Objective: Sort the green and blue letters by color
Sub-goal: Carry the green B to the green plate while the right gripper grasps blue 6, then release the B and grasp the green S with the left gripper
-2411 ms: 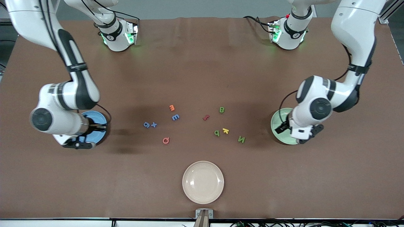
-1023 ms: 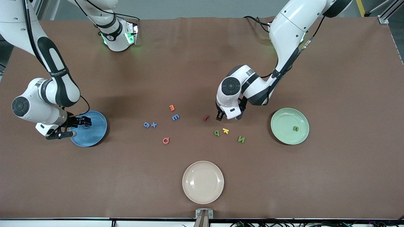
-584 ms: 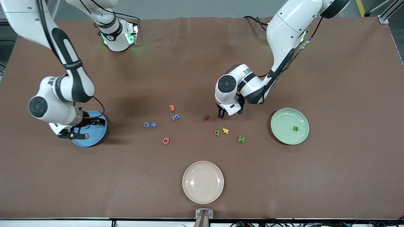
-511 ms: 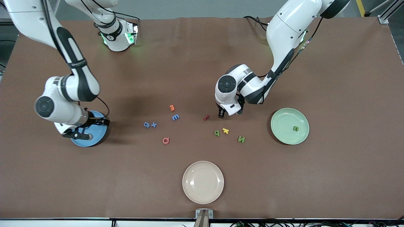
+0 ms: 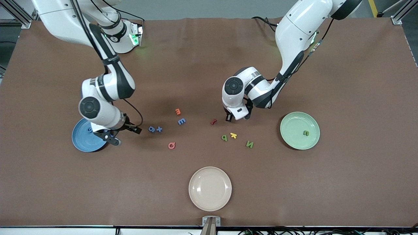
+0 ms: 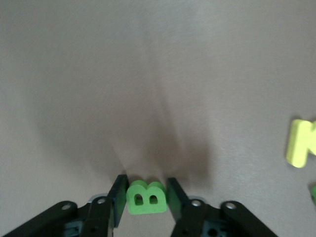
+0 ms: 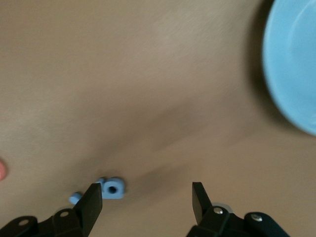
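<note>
Between left gripper [image 6: 145,197] fingers, green letter B [image 6: 146,198], right gripper [image 7: 145,202] open

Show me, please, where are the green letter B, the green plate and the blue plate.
green letter B [image 6: 146,198], left wrist view, on its face between the left gripper's fingers.
green plate [image 5: 295,125], front view, on its bare inner surface.
blue plate [image 5: 81,141], front view, on its bare inner surface.

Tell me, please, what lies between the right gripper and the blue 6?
Nothing: the front view shows only bare table between the open right gripper and the blue 6. The right wrist view shows the same bare stretch ahead of its fingers.
</note>
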Controlling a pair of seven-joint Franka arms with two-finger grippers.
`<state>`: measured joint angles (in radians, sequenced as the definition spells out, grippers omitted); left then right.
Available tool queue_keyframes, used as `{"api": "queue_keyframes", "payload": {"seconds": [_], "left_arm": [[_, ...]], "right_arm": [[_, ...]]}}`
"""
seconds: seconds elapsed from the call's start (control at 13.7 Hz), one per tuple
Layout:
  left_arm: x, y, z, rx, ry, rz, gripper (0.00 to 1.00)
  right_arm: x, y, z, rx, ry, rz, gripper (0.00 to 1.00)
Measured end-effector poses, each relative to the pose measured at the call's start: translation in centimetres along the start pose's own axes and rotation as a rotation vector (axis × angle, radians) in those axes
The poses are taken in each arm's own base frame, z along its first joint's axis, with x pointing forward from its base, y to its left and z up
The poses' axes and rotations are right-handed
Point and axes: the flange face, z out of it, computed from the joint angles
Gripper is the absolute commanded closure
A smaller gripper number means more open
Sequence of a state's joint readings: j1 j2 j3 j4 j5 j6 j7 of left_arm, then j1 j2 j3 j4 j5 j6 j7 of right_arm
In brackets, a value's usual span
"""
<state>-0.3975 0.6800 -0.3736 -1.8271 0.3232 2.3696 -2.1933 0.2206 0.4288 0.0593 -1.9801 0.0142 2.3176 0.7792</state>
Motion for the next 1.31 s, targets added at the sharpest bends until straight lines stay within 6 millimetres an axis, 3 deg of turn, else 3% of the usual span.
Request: {"api": "queue_keyframes", "payload": {"seconds": [0.15,0.29,0.51,0.66,0.8,1.02,1.17,1.31], "left_arm": [[1.5,1.2,-1.0,-0.024,0.004,0.041,1.00],[4.7,3.1,-3.3,-0.058,0.005,0.092,1.00],[10.8,5.2,-7.8,-0.095,0.033,0.180,1.00],[14.5,5.3,-9.2,-0.051,0.067,0.244,1.00],[18.5,5.2,-9.2,0.000,0.081,0.298,1.00],[25.0,4.6,-7.5,0.054,0.068,0.368,0.99],[29.2,4.0,-6.8,0.086,0.055,0.413,0.90],[32.1,3.5,-6.3,0.105,0.043,0.434,0.80]], "right_arm": [[-0.7,-1.4,1.3,0.018,0.007,0.041,0.07],[-1.2,-2.1,2.3,0.036,-0.005,0.065,0.01],[-1.6,-2.8,3.3,0.052,-0.002,0.069,0.01],[-1.6,-3.0,3.8,0.056,0.001,0.073,0.02],[-1.8,-3.2,4.3,0.058,0.002,0.070,0.15],[-2.2,-3.6,5.0,0.058,0.003,0.065,0.33],[-2.3,-3.7,5.3,0.061,0.005,0.065,0.35],[-2.3,-3.7,5.5,0.059,0.004,0.066,0.38]]}}
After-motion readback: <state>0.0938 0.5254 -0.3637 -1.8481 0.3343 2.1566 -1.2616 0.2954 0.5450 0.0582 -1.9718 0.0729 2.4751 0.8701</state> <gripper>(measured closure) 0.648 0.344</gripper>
